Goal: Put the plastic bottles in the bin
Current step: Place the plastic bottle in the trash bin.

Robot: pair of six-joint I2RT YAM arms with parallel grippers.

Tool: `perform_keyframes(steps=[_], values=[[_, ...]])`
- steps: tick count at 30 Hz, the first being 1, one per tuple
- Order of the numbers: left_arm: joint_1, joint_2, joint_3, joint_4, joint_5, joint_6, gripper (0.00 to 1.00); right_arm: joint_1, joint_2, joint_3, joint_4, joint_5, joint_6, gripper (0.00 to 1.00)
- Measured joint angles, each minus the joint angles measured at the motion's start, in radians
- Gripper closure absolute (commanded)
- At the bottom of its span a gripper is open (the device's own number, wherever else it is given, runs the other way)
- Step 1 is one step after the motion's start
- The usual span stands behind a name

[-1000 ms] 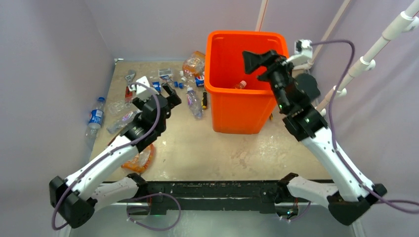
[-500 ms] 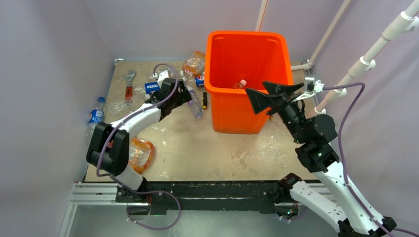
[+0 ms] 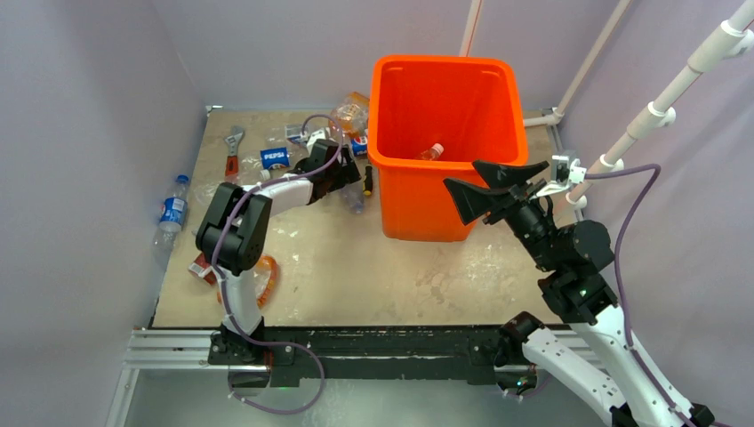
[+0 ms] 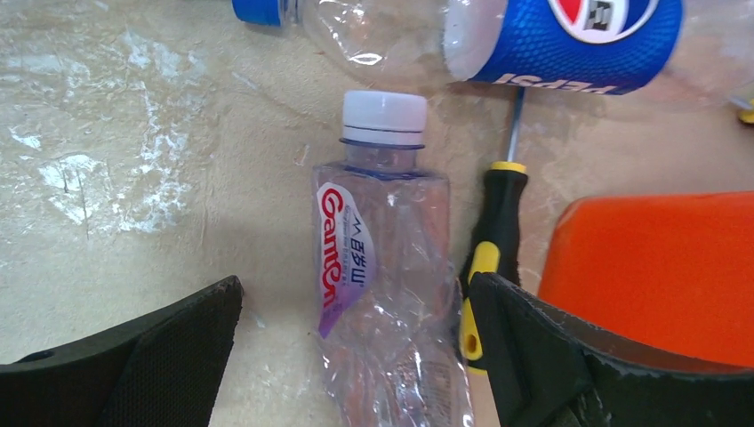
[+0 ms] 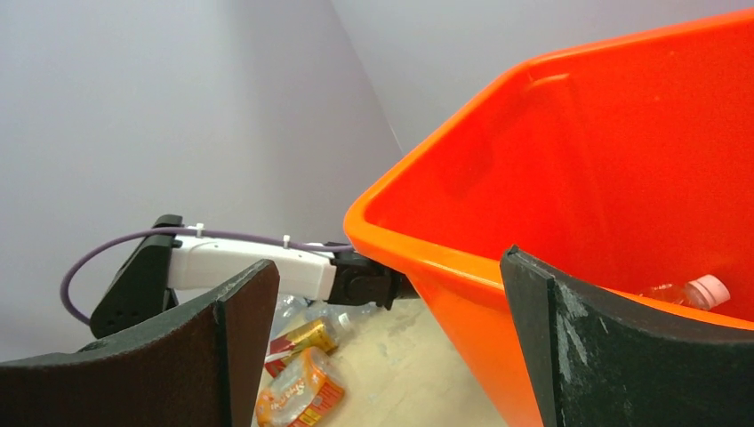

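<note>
A clear crushed plastic bottle (image 4: pixel 387 258) with a white cap and a red-lettered label lies on the table, between the spread fingers of my open left gripper (image 4: pixel 356 298), untouched. A blue Pepsi bottle (image 4: pixel 569 36) lies just beyond it. The orange bin (image 3: pixel 442 60) stands at the back centre with one bottle (image 3: pixel 431 152) on its floor. My left gripper (image 3: pixel 349 175) is low beside the bin's left wall. My right gripper (image 3: pixel 462 173) hangs open and empty at the bin's front right corner. Other bottles lie at the left: Pepsi (image 3: pixel 274 157), orange (image 3: pixel 348 111), blue (image 3: pixel 172 212).
A black and yellow screwdriver (image 4: pixel 493 240) lies against the clear bottle, next to the bin wall (image 4: pixel 658 267). A wrench (image 3: pixel 233 142) lies at the back left. A crushed orange bottle (image 3: pixel 258 280) sits near the left arm's base. White pipes run along the right wall.
My left arm has stretched forward and right, bringing its open gripper down over the clear bottle by the bin. My right gripper has pulled back from above the bin to its front corner.
</note>
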Motion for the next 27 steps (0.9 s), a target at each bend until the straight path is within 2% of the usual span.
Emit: perform_keyframes(steps=[6,11,17,18,22,27], values=[[-0.004,0.073,0.058,-0.029,-0.029,0.011,0.01,0.000,0.006,0.000,-0.006,-0.024,0.000,0.02],[-0.030,0.115,0.126,-0.069,-0.089,0.035,0.11,0.000,0.019,0.000,-0.012,-0.024,0.000,0.02],[-0.047,0.129,0.132,-0.083,-0.140,0.037,0.23,0.000,0.025,0.000,-0.027,-0.023,-0.008,0.02],[-0.047,0.129,0.131,-0.084,-0.145,0.037,0.27,0.000,0.024,0.000,-0.026,-0.023,-0.009,0.02],[-0.047,0.127,0.107,-0.055,-0.166,0.033,0.56,0.000,0.024,0.000,-0.028,-0.024,-0.009,0.02],[-0.045,0.106,0.077,-0.022,-0.155,0.026,0.81,0.000,0.024,0.000,-0.034,-0.023,-0.011,0.02]])
